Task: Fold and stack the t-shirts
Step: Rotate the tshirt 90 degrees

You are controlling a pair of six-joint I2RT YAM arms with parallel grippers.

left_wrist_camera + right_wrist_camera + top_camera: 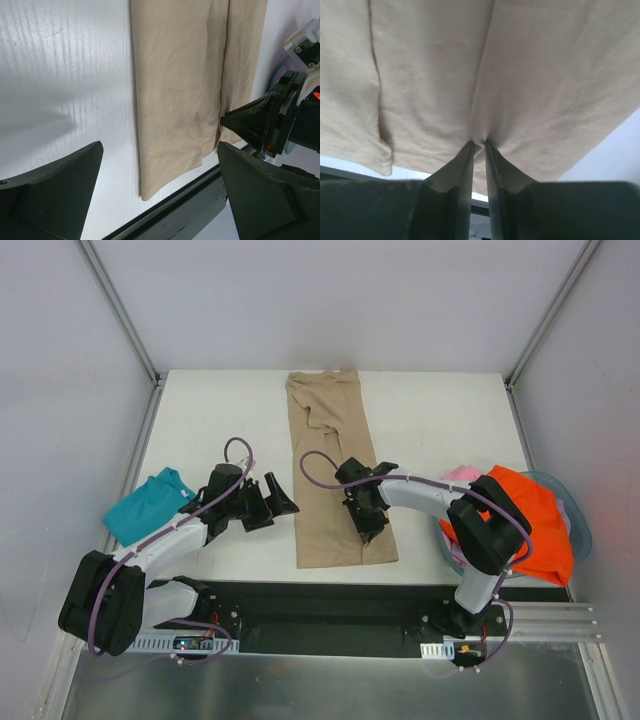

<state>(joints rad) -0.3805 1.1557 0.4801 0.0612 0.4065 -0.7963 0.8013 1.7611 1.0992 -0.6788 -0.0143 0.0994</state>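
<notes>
A soft, matte tan t-shirt [335,460] lies folded into a long narrow strip down the middle of the white table [440,420]. In the left wrist view the table surface shows a fine ribbed grain. The strip's long axis runs from the far edge of the table to the near edge, leaning slightly to the right as it comes nearer. Its far end is rumpled with creases. Its near end is a straight stitched hem lying just at the table's near edge. A folded edge runs lengthwise along the strip, right of its centre.

The right gripper [479,147] rests on the near part of the strip. Its two black tapered fingers [462,172] are drawn to a narrow slit, with a small ridge of tan cloth pinched between the tips. The cloth puckers in fine lines toward that spot. The left gripper [272,505] stands just beside the strip's left edge, its broad black wedge-shaped fingers spread wide with nothing between them.

A folded teal t-shirt [150,505] lies at the table's left edge, partly under the left arm. At the right, a bright orange t-shirt [535,525] is heaped over a round blue-grey basket [583,525]. A pink t-shirt [462,476] shows at the heap's far left side.
</notes>
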